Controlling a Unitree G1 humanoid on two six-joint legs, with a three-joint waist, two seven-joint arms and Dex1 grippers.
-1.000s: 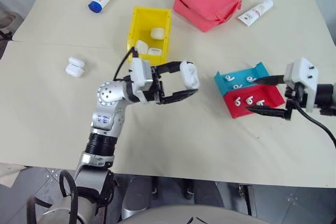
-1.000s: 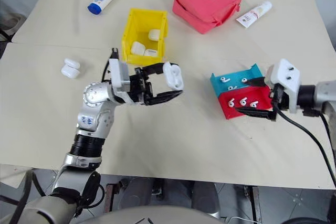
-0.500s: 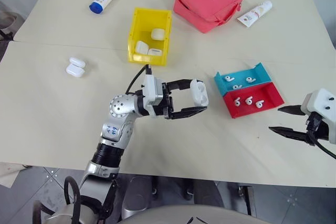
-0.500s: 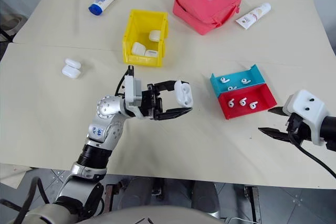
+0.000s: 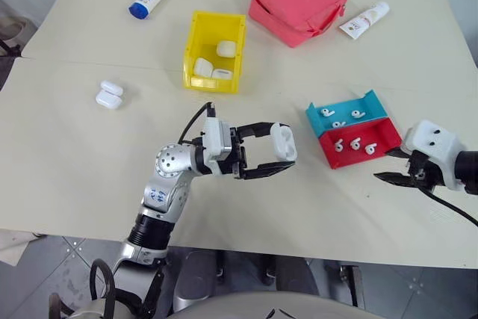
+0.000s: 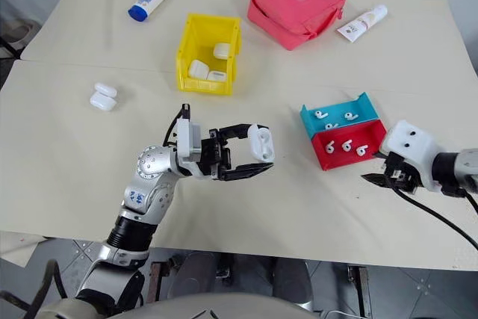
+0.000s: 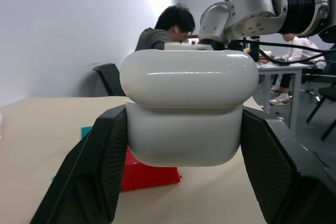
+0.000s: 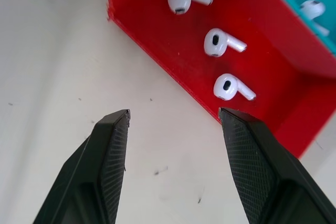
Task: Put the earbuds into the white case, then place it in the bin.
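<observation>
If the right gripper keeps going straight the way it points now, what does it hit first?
Probably the near wall of the red tray: the right gripper, open, aims just before it, earbuds beyond. Depth is unclear; the table may come first.

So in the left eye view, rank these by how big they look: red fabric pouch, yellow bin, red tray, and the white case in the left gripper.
Largest to smallest:
1. red fabric pouch
2. yellow bin
3. red tray
4. white case, clamped in the left gripper; it is raised nearer the camera, yet looks smallest.
</observation>
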